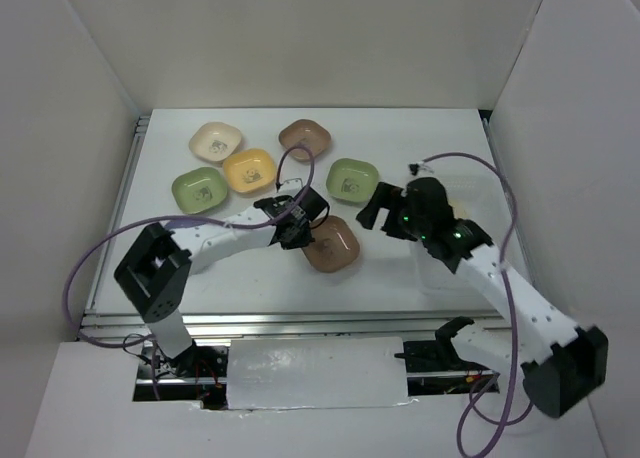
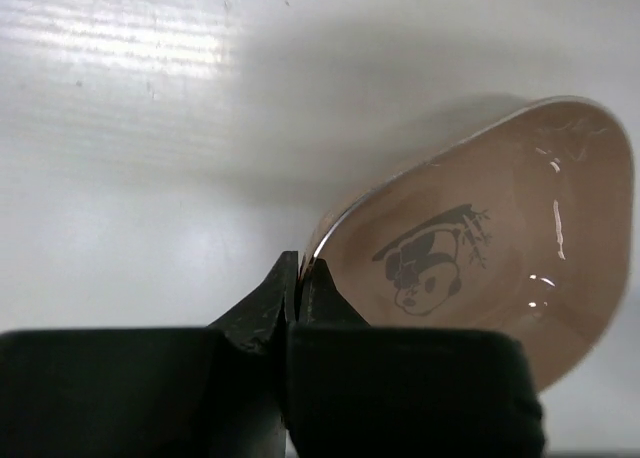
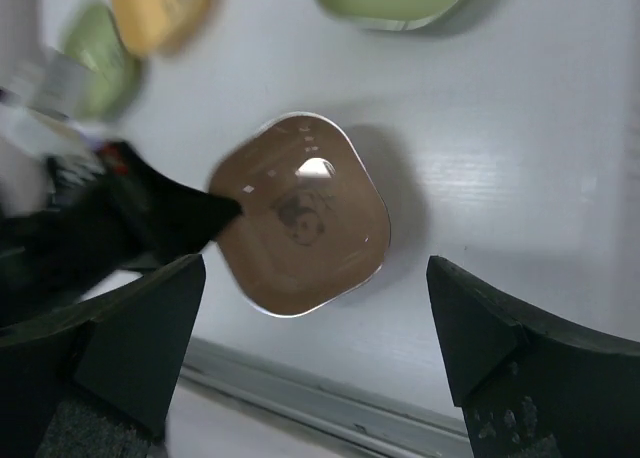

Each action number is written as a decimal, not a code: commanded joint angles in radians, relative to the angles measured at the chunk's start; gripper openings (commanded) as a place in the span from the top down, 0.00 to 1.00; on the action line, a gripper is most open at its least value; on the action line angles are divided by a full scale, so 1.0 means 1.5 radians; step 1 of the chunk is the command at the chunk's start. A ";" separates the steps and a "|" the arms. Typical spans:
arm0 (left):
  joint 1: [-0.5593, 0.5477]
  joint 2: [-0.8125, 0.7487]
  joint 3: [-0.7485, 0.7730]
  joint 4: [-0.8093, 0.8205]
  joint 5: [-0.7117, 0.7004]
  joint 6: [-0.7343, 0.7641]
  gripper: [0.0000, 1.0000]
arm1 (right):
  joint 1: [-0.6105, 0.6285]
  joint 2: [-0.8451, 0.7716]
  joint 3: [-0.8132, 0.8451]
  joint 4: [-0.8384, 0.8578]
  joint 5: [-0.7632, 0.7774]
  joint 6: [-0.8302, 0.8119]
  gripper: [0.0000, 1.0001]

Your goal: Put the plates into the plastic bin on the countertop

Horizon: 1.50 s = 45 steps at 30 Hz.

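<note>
White surface (image 1: 250, 288) | step: grasp, left pincer (image 2: 298, 278) clenched on brown plate (image 2: 500, 208) rim | right pincer (image 3: 315, 273) released | next: lift toward plastic bin (image 1: 484, 200), 3 o'clock

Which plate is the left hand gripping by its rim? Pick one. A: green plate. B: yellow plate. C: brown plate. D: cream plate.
C: in the left wrist view the left hand is closed on the rim of the brown plate.

white walls (image 1: 320, 38) enclose three sides of the table (image 1: 250, 278); a metal rail (image 1: 290, 323) runs along its near edge; light is soft, shadows faint.
</note>
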 commanded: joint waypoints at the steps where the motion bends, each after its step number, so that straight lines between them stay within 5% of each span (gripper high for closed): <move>1: -0.020 -0.106 -0.001 -0.025 -0.003 0.094 1.00 | 0.085 0.127 0.087 0.015 0.054 -0.121 0.00; 5: -0.021 -0.183 -0.004 -0.030 0.018 0.138 1.00 | 0.146 0.240 0.119 0.007 0.079 -0.129 0.01; 8: -0.018 -0.238 0.000 -0.025 0.042 0.163 1.00 | 0.152 0.270 0.114 0.026 0.070 -0.118 0.10; 11: -0.014 -0.249 0.008 -0.021 0.048 0.180 0.99 | 0.154 0.274 0.099 0.051 0.048 -0.107 0.54; 12: -0.009 -0.248 0.017 -0.024 0.050 0.187 0.89 | 0.160 0.272 0.098 0.055 0.056 -0.098 0.82; 13: -0.006 -0.244 0.023 -0.027 0.050 0.187 0.76 | 0.163 0.264 0.095 0.059 0.062 -0.093 0.93; 14: -0.003 -0.236 0.038 -0.048 0.041 0.177 0.30 | 0.166 0.257 0.094 0.057 0.070 -0.087 1.00; 15: -0.001 -0.234 0.045 -0.057 0.012 0.169 0.01 | 0.161 0.251 0.092 0.052 0.086 -0.075 1.00; 22: 0.013 -0.229 0.069 -0.131 -0.140 0.050 0.01 | -0.048 0.100 0.005 -0.018 0.198 0.098 1.00; 28: 0.043 -0.151 0.098 -0.054 -0.094 0.065 0.01 | -0.306 -0.089 -0.137 -0.006 0.207 0.195 1.00; 34: 0.064 -0.016 0.181 -0.005 0.003 0.077 0.01 | -0.455 -0.018 -0.171 0.026 0.140 0.211 1.00; 38: 0.075 0.043 0.218 0.005 0.049 0.070 0.01 | -0.478 0.028 -0.176 0.073 0.097 0.227 0.99; 41: 0.079 0.074 0.237 0.002 0.077 0.063 0.01 | -0.471 0.056 -0.160 0.084 0.059 0.226 0.72; 42: 0.079 0.080 0.232 0.009 0.086 0.062 0.01 | -0.465 0.053 -0.156 0.084 0.055 0.225 0.28; 45: 0.079 0.096 0.236 0.024 0.101 0.058 0.01 | -0.421 0.007 -0.147 0.077 0.063 0.224 0.00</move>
